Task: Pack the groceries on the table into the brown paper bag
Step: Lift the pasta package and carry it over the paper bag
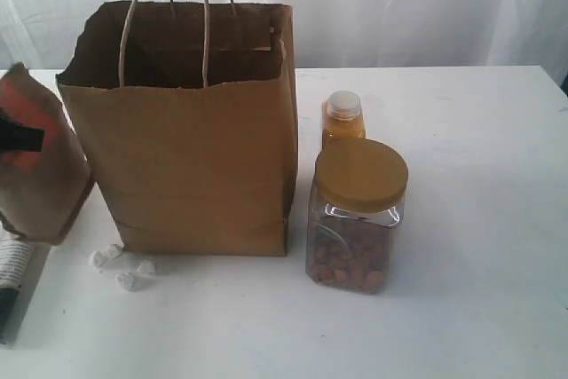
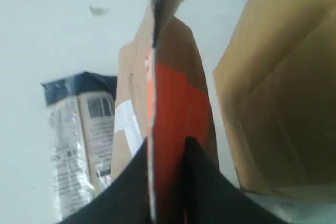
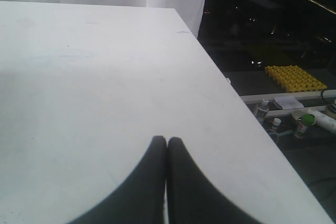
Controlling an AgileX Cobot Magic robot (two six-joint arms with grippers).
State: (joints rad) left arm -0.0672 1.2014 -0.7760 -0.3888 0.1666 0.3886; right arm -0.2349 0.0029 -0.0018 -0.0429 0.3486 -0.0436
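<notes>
The brown pouch with red label [image 2: 176,93] is the item in hand: the left gripper [image 2: 167,149] has its fingers pinched on the pouch's edge, one either side, with the brown paper bag [image 2: 283,103] just beside them (whether the pouch hangs clear of the table is hard to tell). Next it likely needs raising above the bag's rim and carrying over the open mouth; the right gripper [image 3: 167,141], fingers pressed together on nothing, hangs over the table [image 3: 79,77]

White table [image 1: 497,246] carries paper bag [image 1: 191,166], white lumps [image 1: 120,268], orange bottle [image 1: 343,122], nut jar [image 1: 355,219]; blue-white package [image 2: 79,140] lies near left fingers [image 2: 126,195].
</notes>
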